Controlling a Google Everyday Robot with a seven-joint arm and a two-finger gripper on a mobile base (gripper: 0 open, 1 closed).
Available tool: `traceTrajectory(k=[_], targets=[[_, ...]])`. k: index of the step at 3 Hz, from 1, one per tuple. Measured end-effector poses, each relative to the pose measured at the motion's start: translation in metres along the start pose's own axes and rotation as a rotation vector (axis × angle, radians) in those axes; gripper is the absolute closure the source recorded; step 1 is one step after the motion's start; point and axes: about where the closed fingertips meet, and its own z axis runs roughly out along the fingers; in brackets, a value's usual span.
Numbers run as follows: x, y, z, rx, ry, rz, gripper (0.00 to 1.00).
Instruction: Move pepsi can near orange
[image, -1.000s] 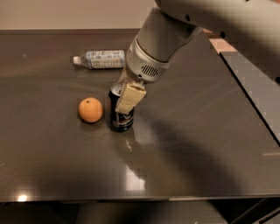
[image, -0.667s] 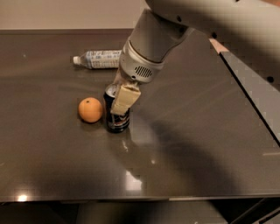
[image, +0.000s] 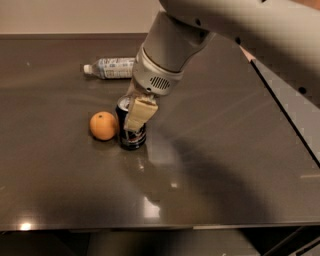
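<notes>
The pepsi can (image: 127, 135) stands upright on the dark table (image: 225, 165), black with a silver top rim. The orange (image: 103, 125) sits just left of it, almost touching. My gripper (image: 134, 114) comes down from the upper right and is opening at the can, with one pale finger (image: 139, 114) across the can's front; the other finger is hidden behind it. The can's base rests on or just above the tabletop.
A clear plastic bottle (image: 112, 68) with a white label lies on its side at the back of the table. The table's right edge (image: 285, 120) runs diagonally, with a lighter surface beyond it. The arm covers the upper right.
My gripper has carried the can to the left, from a small gap away from the orange to right beside it.
</notes>
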Motion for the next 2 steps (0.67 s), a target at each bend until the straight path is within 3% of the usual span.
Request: traceTrajectory(k=[1, 2], targets=[[-0.0010, 0.0009, -0.0004, 0.001, 0.001, -0.002, 0.00], [-0.0011, 0.0009, -0.0004, 0.001, 0.001, -0.003, 0.00]])
